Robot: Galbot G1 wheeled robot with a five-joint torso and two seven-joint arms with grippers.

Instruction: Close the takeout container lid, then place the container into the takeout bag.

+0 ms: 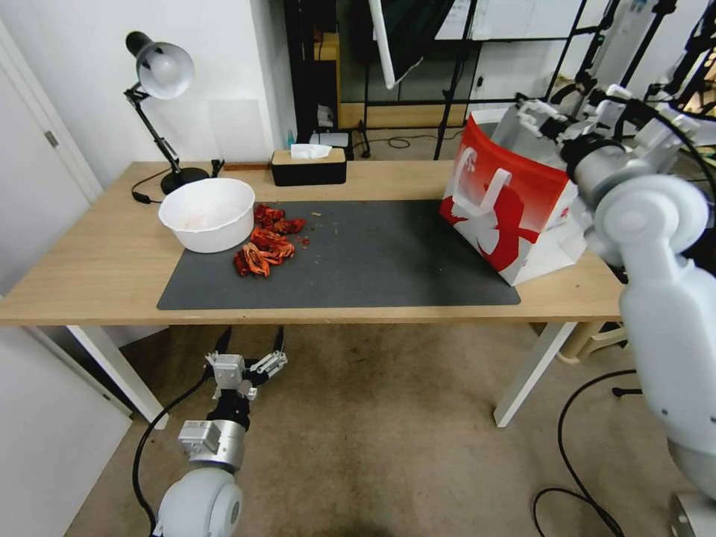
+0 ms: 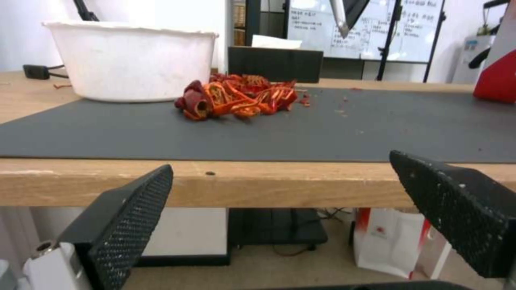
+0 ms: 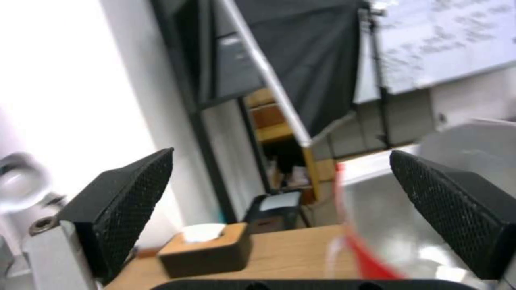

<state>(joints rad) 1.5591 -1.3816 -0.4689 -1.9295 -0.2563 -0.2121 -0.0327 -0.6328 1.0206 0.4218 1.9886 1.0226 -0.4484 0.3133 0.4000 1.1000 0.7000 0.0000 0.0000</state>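
The takeout bag [image 1: 507, 216], red and white with white handles, stands open at the right end of the table; its red edge also shows in the left wrist view [image 2: 497, 76]. My right gripper [image 1: 527, 112] hangs at the bag's open top with its fingers wide apart and nothing between them [image 3: 282, 157]; the bag's red rim [image 3: 349, 229] is just below it. The left gripper [image 1: 252, 341] is open and empty, low in front of the table's front edge [image 2: 282, 169]. The takeout container and its lid are out of view.
A dark mat [image 1: 373, 253] covers the wooden table's middle. A white bowl [image 1: 207, 212] and a heap of red crayfish shells [image 1: 267, 242] sit at its left. A tissue box [image 1: 309, 165] and a desk lamp [image 1: 160, 71] stand at the back.
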